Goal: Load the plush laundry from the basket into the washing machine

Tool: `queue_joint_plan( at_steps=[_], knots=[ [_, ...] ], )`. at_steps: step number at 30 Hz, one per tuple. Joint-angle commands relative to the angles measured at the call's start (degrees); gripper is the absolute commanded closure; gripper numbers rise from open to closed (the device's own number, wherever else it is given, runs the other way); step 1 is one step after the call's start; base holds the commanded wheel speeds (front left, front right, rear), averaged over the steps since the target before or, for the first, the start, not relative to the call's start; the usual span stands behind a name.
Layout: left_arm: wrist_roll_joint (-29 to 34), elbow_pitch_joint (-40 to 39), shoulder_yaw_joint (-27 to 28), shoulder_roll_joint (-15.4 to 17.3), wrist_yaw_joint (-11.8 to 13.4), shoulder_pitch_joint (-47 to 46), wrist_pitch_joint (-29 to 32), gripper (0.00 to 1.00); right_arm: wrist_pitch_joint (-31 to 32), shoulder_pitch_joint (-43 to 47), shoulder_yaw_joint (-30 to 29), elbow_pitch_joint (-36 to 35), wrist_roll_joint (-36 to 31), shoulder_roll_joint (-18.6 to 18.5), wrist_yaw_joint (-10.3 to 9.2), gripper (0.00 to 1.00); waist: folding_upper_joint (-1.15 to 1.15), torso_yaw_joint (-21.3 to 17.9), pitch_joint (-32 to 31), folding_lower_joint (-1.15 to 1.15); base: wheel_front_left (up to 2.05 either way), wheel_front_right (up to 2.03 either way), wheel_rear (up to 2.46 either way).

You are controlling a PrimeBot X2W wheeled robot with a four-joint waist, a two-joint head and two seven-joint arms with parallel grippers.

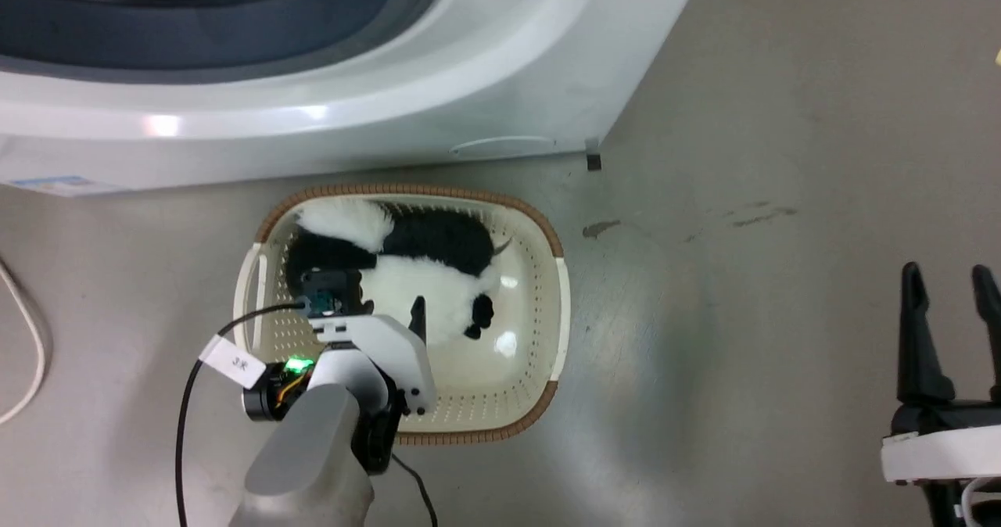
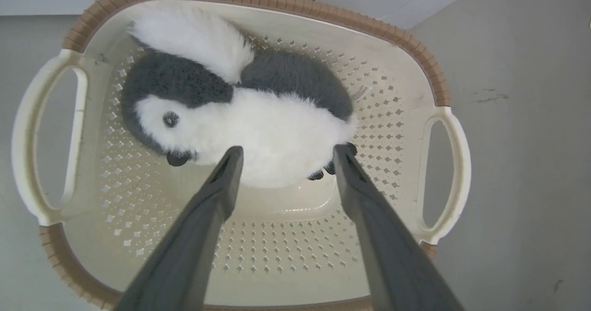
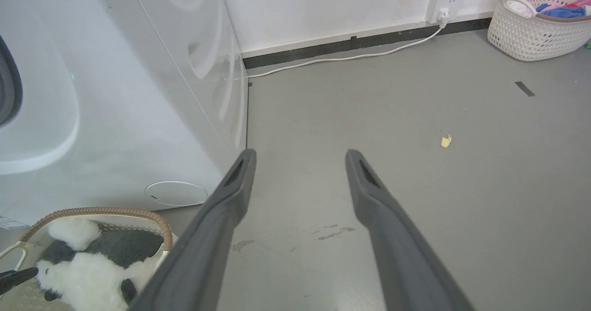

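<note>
Both fingers of the left gripper (image 2: 288, 149) stand wide apart and empty above the basket (image 2: 429, 71), tips at the near edge of the white belly of the plush laundry (image 2: 258, 131), which lies on its side toward the basket's far wall. Recommended: lower until the fingers straddle the belly's thick middle, close firmly, then lift clear of the basket rim toward the washing machine (image 1: 313, 120) just behind the basket.

The plush laundry (image 2: 277, 135) is fluffy fur. The basket (image 2: 397, 131) is smooth perforated plastic. The washing machine (image 1: 469, 81) looks glossy.
</note>
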Motion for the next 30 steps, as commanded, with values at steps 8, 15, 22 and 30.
queue_joint_plan(
  at_steps=[8, 15, 22, 30],
  knots=[
    [-4.8, 6.3, -1.7, 0.1, 1.0, -5.8, -2.8, 0.00, 0.3, 0.5, -2.6, -3.6, 1.5, 0.1, -0.04, 0.00, 0.00, 1.1, 5.7, -0.01, 0.00, 0.00, 0.00],
    [-8.8, 10.8, -3.8, 0.1, 2.6, -9.6, -5.5, 0.00, 0.8, 1.3, -4.7, -6.8, 2.3, 0.1, -0.04, 0.00, 0.00, 1.9, 9.5, -0.01, 0.00, 0.00, 0.00],
    [-13.8, 14.5, -6.9, 0.1, 3.1, -13.6, -5.9, 0.00, 1.6, 2.0, -6.9, -10.7, 3.1, 0.1, -0.05, 0.00, 0.00, 2.8, 13.5, -0.01, 0.00, 0.00, 0.00],
    [-20.4, 18.4, -10.5, 0.1, 3.1, -18.5, -4.9, 0.00, 1.7, 2.6, -8.5, -14.1, 4.6, 0.1, -0.05, 0.00, 0.00, 3.3, 18.8, -0.01, 0.00, 0.00, 0.00]
  ],
)
